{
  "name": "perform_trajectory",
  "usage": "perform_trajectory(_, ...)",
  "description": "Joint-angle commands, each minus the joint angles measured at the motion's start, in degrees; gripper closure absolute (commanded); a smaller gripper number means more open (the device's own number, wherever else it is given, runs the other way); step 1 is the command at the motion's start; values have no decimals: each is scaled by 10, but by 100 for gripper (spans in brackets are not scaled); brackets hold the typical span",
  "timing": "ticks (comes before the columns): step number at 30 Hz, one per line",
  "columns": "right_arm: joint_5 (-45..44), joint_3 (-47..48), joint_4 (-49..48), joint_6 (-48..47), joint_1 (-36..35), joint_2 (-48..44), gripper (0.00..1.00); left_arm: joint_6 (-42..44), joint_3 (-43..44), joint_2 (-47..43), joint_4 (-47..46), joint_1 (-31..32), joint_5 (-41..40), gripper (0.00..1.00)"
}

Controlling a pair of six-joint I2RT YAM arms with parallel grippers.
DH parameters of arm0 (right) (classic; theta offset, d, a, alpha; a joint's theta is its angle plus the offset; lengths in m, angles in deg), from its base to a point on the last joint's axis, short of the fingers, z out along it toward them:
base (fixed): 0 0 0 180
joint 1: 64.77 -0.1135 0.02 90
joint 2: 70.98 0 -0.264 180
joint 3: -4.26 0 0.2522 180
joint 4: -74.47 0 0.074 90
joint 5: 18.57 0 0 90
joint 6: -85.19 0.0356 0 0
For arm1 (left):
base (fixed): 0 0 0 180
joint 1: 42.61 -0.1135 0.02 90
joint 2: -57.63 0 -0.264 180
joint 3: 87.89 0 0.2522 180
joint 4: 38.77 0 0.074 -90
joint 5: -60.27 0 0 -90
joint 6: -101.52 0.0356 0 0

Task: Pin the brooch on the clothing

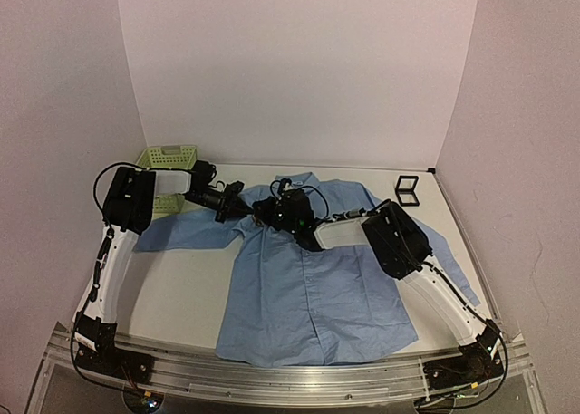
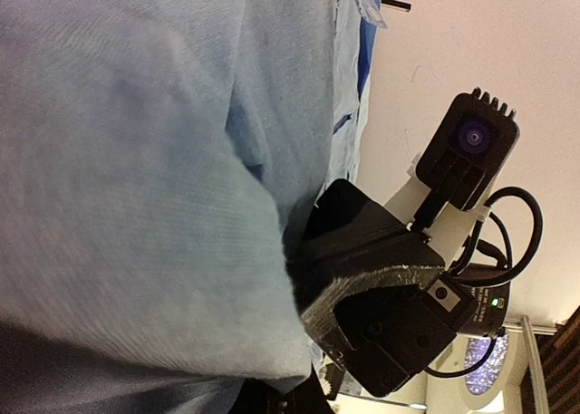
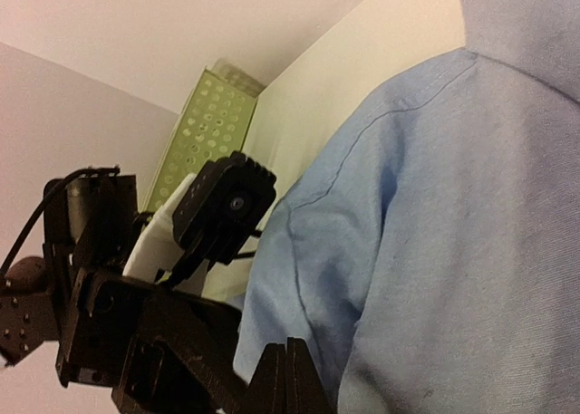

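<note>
Both pincers clenched, left gripper (image 1: 243, 207) and right gripper (image 1: 269, 211), at the shirt (image 1: 308, 278) shoulder. Brooch only partly seen, so hold cloth taut and steady.

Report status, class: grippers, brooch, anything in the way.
Left gripper, right gripper shut, close together at shirt shoulder. Brooch partly visible. Basket, frame stand apart.

Left arm (image 1: 109, 260), right arm (image 1: 444, 296): white link covers, black joint housings. Black cables (image 2: 538, 219) looped externally. Wrist camera (image 2: 467, 151): black finned housing, purple-tinted lens.
</note>
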State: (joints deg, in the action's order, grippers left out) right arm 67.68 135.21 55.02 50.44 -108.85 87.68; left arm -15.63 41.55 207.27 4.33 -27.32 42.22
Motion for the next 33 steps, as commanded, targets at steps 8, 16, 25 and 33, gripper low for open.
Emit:
perform_trajectory(8, 213, -55, -56, -153, 54, -90, 76, 180, 88, 9, 127, -11, -101, 100)
perform_trajectory(16, 336, -76, -51, -288, 89, -141, 55, 240, 114, 33, 171, -9, -113, 100)
perform_trajectory(25, 334, -142, 143, -788, 104, -172, 70, 286, 123, 58, 197, 5, -128, 100)
perform_trajectory(33, 353, -109, 187, -921, 103, -128, 74, 311, 113, 64, 181, 24, -123, 100)
